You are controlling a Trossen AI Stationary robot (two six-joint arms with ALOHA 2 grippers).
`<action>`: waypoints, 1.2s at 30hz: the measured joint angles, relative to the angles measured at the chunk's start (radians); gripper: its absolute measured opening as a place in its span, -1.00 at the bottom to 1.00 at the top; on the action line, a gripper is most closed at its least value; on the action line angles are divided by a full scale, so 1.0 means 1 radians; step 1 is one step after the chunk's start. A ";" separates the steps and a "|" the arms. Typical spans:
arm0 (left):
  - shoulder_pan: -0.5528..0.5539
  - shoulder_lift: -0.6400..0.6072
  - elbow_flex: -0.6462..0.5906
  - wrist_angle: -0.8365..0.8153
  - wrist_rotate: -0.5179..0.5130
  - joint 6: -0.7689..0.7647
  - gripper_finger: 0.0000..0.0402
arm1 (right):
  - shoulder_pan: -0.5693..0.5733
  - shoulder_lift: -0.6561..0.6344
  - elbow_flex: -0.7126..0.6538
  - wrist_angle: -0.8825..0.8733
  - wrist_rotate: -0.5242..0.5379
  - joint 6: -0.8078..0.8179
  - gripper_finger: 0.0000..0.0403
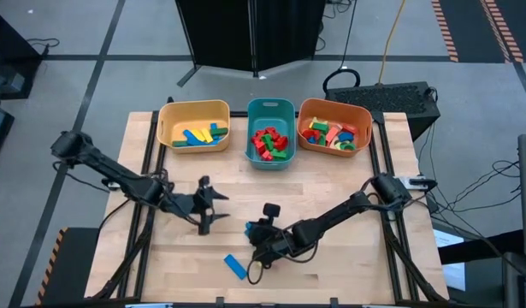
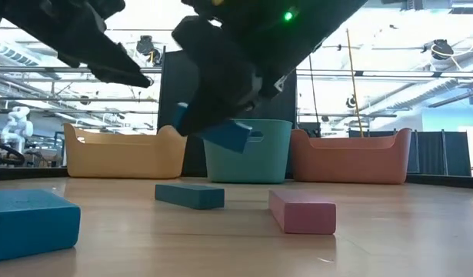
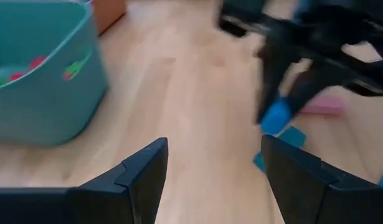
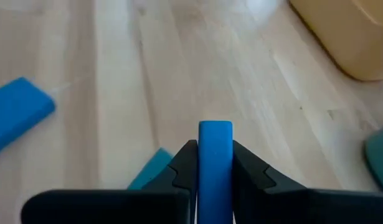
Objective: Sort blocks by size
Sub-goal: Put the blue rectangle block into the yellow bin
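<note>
Grey floor tiles surround the pale wooden bench (image 1: 331,265), whose far edge carries three bins in a row, largest things on it. Seen from above, the yellow bin (image 1: 194,109) holds mostly blue long bars with a little yellow and green, the teal bin (image 1: 271,106) holds red and green medium bricks, and the orange bin (image 1: 334,106) holds a mix of small pieces in red, green, yellow and pink. By that showing, most of the sorting looks done.

Only a few blocks are left on the bench near its front edge. From above, one blue bar (image 1: 234,266) lies flat just beside the right arm; the low view shows a teal-blue bar (image 2: 189,195) and a pink brick (image 2: 301,212) lying near each other, and a larger-looking blue block (image 2: 30,223) closest to that camera.

The right end effector (image 4: 215,177) is closed on a blue block (image 4: 215,155), pinched on edge between its fingers and lifted clear of the wood in the low view. It probably belongs with the blue bars in the yellow bin, though its length is hard to judge.

The left end effector (image 3: 213,168) hovers wide open and empty over the bench, left of centre.
</note>
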 joint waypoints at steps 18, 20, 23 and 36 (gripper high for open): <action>-0.053 0.258 0.000 0.324 0.011 0.211 0.21 | -0.040 -0.002 0.002 0.119 0.003 -0.112 -0.77; -0.052 0.270 0.000 0.341 0.027 0.213 0.16 | -0.040 -0.002 0.002 0.119 0.003 -0.112 -0.77; -0.052 0.288 0.000 0.378 0.049 0.234 0.06 | -0.041 -0.002 0.002 0.119 0.003 -0.112 -0.77; -0.024 0.343 0.000 0.434 0.056 0.262 -0.13 | -0.046 -0.002 0.002 0.121 -0.001 -0.116 -0.77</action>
